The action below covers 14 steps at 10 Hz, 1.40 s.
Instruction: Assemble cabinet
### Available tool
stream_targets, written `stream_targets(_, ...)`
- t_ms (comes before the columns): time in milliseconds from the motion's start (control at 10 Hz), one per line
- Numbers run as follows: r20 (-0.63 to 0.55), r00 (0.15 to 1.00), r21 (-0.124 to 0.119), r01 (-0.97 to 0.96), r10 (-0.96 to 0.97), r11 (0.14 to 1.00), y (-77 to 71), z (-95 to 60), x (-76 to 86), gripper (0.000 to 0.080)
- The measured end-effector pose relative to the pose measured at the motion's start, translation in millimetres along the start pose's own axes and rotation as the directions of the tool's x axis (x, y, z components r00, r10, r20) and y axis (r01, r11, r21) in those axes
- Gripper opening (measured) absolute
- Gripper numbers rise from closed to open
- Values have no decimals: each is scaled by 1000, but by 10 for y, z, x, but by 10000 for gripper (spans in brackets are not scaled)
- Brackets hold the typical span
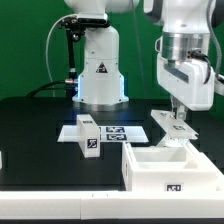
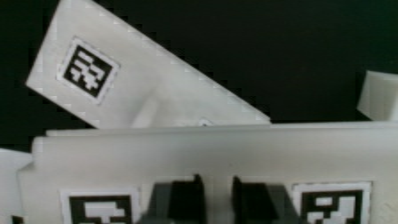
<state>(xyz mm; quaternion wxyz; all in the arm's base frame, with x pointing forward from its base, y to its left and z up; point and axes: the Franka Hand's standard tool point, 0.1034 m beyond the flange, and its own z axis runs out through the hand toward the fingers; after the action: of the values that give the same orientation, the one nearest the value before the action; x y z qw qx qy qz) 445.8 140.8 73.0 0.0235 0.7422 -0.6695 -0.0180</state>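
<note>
My gripper [image 1: 177, 118] hangs at the exterior view's right, shut on a flat white panel [image 1: 168, 127] that tilts just above the table. In the wrist view the dark fingers [image 2: 178, 200] pinch the edge of this panel [image 2: 178, 150], which has square tags on either side of the gripper [image 2: 217, 195]. Beyond it a slanted white face with a tag [image 2: 89, 65] shows; I cannot tell whether it belongs to the same part. The cabinet's large open white box [image 1: 150, 178] sits in front of and below the held panel, with a tag on its front wall.
A small white tagged block [image 1: 84, 135] stands on the black table at the exterior view's left of centre. The marker board [image 1: 118, 130] lies flat beside it. The robot's white base [image 1: 100, 70] stands behind, before a green backdrop.
</note>
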Motion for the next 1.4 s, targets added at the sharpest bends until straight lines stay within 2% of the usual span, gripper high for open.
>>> stream_targets(100,-9,1000,-4,11,-11,1000,22,14,-90,67)
stream_targets(200,-13,1000,-4,15,-15,1000,24,20,-92,67)
stream_targets(400,-4,999,-25,38,-38,999,0,-1,139,67)
stream_targets(500,-5,998,-39,68,-68,997,2,-8,191,67)
stream_targets(900,2,998,-43,62,-62,997,19,15,174,67)
stream_targets(1000,-5,1000,-52,-30,30,998,54,52,243,67)
stream_targets(1100,-13,992,-49,-123,123,991,53,51,301,67)
stream_targets(1200,-13,990,-31,-143,142,989,32,48,299,67)
stream_targets(1400,-2,992,-34,-129,129,991,39,55,273,67)
